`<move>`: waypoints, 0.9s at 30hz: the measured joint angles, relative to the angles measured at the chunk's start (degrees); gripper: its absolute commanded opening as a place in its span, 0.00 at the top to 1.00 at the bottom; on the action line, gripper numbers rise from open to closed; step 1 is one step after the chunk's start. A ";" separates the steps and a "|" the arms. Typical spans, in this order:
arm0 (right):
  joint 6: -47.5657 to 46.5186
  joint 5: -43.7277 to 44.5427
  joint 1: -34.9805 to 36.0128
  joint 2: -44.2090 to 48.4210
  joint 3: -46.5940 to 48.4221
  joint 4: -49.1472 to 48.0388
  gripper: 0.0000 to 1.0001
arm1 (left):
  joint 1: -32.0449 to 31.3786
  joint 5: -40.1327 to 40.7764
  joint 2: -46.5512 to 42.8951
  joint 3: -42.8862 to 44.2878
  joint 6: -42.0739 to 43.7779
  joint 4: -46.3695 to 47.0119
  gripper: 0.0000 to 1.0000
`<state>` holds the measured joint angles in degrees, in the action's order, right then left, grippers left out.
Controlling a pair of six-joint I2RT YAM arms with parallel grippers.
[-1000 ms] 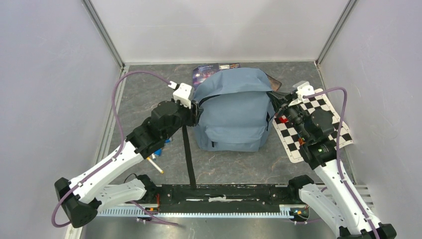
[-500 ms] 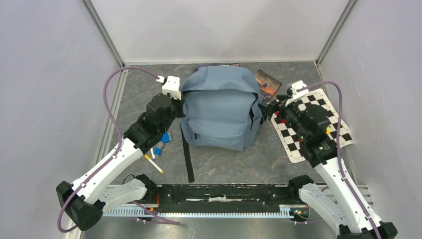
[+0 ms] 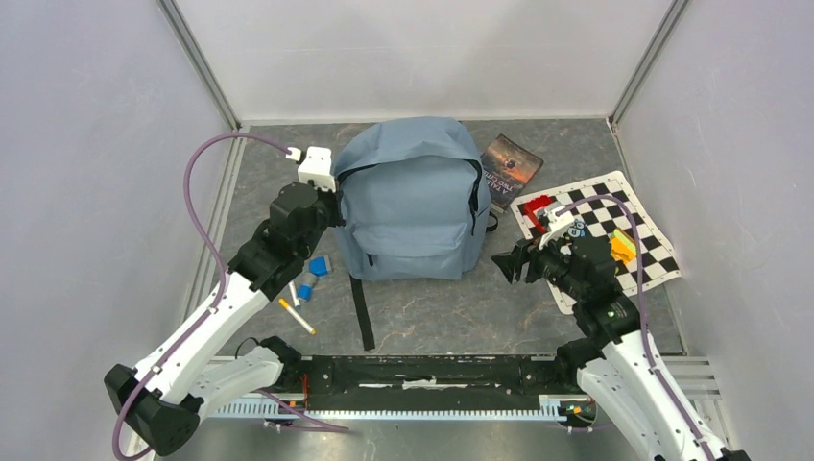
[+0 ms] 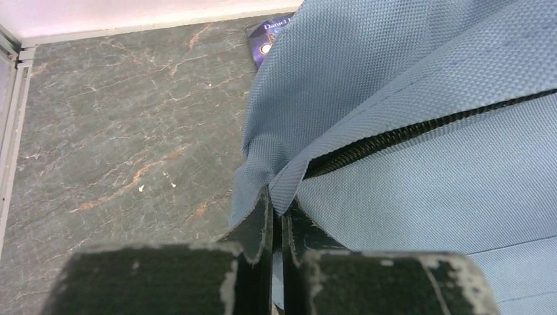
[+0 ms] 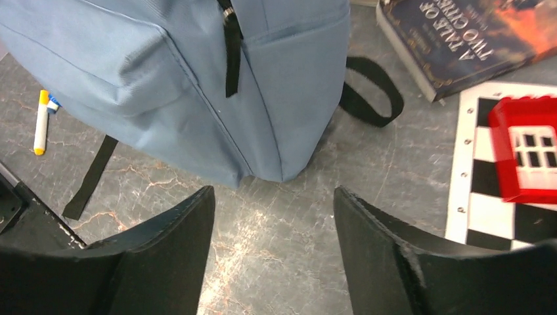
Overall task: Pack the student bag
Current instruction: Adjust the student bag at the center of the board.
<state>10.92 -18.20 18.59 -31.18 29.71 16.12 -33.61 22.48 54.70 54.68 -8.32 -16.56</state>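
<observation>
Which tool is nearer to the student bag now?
Left. The left tool is shut on the student bag at its zipper edge; the right tool stands open beside its right corner, not touching.

The light is bright, even and soft. The pale walls [image 3: 96, 144] look washed but not blown out. The large soft grey-blue fabric backpack [image 3: 413, 206] throws only a faint, close shadow on the dark grey marbled counter [image 3: 432, 307]. In the left wrist view the weave is crisp, while the black left end effector [image 4: 277, 200] blurs toward the bottom edge. The right end effector [image 5: 272, 191] is dark and soft too, and the red plastic block [image 5: 525, 147] smears slightly.
</observation>
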 measured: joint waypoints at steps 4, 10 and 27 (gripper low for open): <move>1.18 -0.83 0.00 -0.81 -4.31 -3.48 0.31 | 0.00 -1.97 -2.32 -1.70 0.00 0.39 0.98; 2.95 -1.86 0.07 -4.02 -8.41 -14.64 0.35 | 0.07 -2.69 -2.64 -1.95 0.02 0.50 0.98; 2.32 -14.10 0.44 -22.23 -5.66 -33.18 0.51 | 0.11 -3.52 -3.41 -2.27 0.02 0.61 0.98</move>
<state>13.23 -32.29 19.03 -53.41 24.05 -17.06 -33.50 18.96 51.29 52.40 -8.29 -15.94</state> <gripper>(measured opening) 0.505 0.047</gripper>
